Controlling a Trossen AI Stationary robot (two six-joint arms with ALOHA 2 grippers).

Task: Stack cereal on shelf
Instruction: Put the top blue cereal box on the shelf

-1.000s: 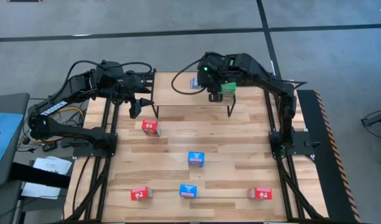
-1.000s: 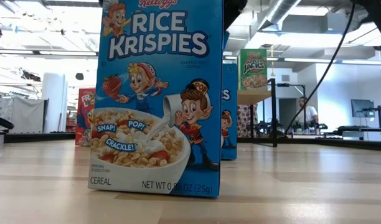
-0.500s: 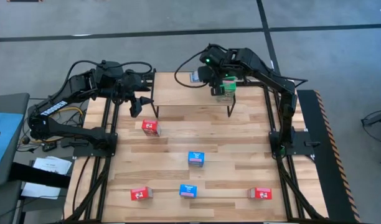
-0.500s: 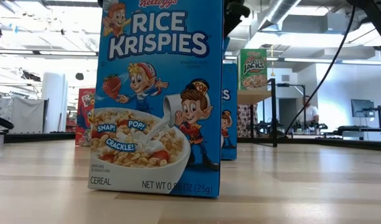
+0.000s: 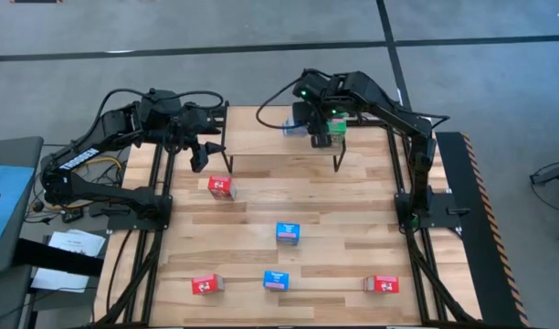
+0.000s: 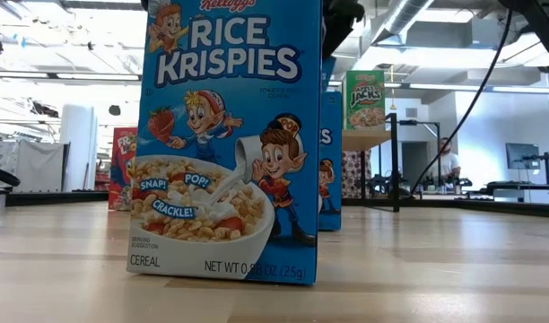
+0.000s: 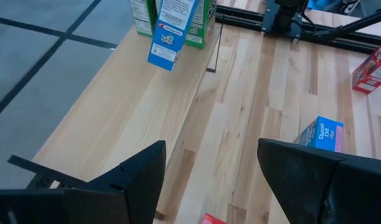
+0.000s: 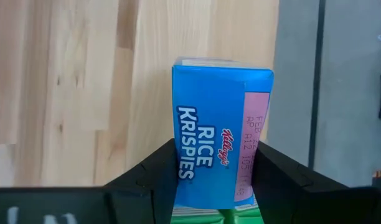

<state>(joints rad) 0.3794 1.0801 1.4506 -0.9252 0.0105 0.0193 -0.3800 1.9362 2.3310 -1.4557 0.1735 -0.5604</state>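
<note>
The right gripper [image 5: 309,128] hangs over the far right part of the shelf [image 5: 261,137], its two dark fingers [image 8: 154,167] clamped on the sides of a blue cereal box [image 8: 220,127], which it holds clear above the shelf's light wood top. Green cereal boxes [image 5: 335,127] stand on the shelf just beside and below that gripper; in the left wrist view the held blue box hangs tilted in front of them, and a strip of green shows directly beneath it in the right wrist view. The left gripper [image 5: 198,157] waits off the shelf's left end, above the table [image 5: 353,228], its fingers spread apart with nothing between them. Well away from the working gripper, toward the near side of the table, stand the other boxes: a red box [image 5: 221,187] nearest the idle left gripper, a blue box [image 5: 288,233] at mid-table, and along the near edge a red box at left [image 5: 205,285], a blue front box [image 5: 276,280] in the middle and a red box at right [image 5: 382,284]. From table height the blue front box fills the foreground, and a green box shows upright on the shelf beyond it.
</note>
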